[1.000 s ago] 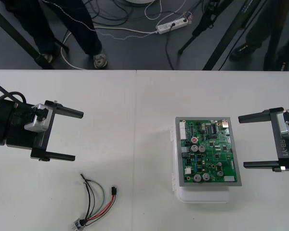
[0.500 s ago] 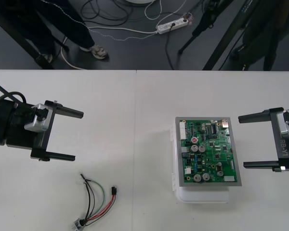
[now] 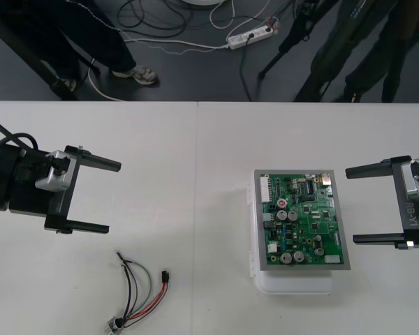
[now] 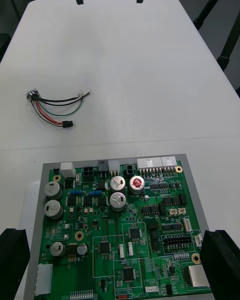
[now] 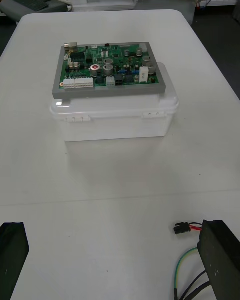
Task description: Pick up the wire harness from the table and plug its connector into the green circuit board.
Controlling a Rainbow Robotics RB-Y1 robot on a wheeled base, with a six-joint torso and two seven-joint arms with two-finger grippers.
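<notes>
— Where is the harness?

— The harness (image 3: 141, 296) lies loose on the counter (image 3: 195, 174), on the robot's left side, near the left pincer (image 3: 112, 197) and well apart from the board (image 3: 300, 218). Nothing grips it.

— How would it handle?

— Probably featherlight and limp: a few thin red, black and green wires that would flop. The small black plug (image 3: 165, 276) looks rigid, so hold is best taken there or on the wires just behind it. The round metal socket (image 3: 114, 323) at the other end would likely dangle.

— And the pincers?

— Both released, black fingers spread wide, empty. The right pincer (image 3: 351, 206) waits just beside the board's right edge.

— The board itself?

— Flat, stiff and green, studded with silver cans and white connectors, framed in grey on a smooth white plastic base (image 3: 293, 283).
</notes>
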